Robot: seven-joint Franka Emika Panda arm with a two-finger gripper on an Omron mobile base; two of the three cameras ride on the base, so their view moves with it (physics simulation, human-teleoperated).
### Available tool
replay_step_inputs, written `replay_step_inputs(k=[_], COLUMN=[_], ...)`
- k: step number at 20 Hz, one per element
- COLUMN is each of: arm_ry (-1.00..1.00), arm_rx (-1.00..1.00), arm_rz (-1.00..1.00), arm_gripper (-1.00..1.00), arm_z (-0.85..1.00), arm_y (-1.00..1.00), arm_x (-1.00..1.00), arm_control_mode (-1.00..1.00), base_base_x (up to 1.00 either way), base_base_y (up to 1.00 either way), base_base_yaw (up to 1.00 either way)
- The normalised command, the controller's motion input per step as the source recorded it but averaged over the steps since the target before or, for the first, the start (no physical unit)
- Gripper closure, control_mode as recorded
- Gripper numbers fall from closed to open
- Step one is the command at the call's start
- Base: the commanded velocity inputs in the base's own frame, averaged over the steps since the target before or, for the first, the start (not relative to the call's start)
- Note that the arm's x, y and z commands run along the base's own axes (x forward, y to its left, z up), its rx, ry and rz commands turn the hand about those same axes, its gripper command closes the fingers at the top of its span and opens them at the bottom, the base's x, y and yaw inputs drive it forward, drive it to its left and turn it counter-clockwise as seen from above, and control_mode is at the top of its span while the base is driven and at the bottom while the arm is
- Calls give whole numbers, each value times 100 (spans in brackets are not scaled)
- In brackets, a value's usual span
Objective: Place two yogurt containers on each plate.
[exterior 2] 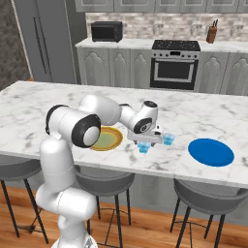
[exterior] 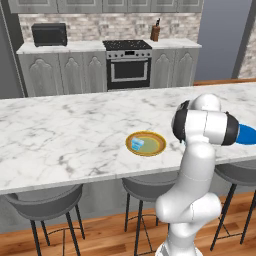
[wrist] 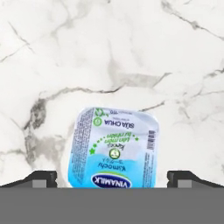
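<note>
The two-finger gripper (exterior 2: 145,143) hangs low over the white marble tabletop (exterior: 60,130), jaws spread wide and holding nothing. Directly beneath it, framed between the two dark fingertips (wrist: 41,178), sits a small pale-blue yogurt cup with a printed whitish foil lid (wrist: 114,148), upright on the marble, the fingertips standing clear of its sides. From the right base view a second pale-blue yogurt cup (exterior 2: 168,139) waits just beside the gripper, toward the blue plate's side. On the gripper's other side, near at hand, is the round gold-rimmed plate with the pale green centre (exterior: 152,145), and it already carries one pale-blue yogurt cup (exterior: 137,144). Farther off, past that loose cup, the plain bright blue round plate (exterior 2: 211,152) lies bare. So by my reckoning one of four is placed; three remain, and only two loose cups are in sight. A grasp on the cup below looks next.
</note>
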Motion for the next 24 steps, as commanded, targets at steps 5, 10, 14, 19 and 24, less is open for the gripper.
replay_step_inputs(k=[5,10,14,19,24], arm_ry=[0,0,0,0,0], arm_rx=[-5,-1,0,0,0], arm_rz=[0,0,0,0,0], arm_gripper=[-100,-100,-100,-100,-100], arm_z=[-5,-1,0,-3,0], arm_y=[2,8,9,0,-5], arm_x=[4,3,1,6,7], arm_control_mode=[-100,-100,-100,-100,-100], base_base_x=[0,0,0,0,0], base_base_y=[0,0,0,0,0], base_base_yaw=[0,0,0,0,0])
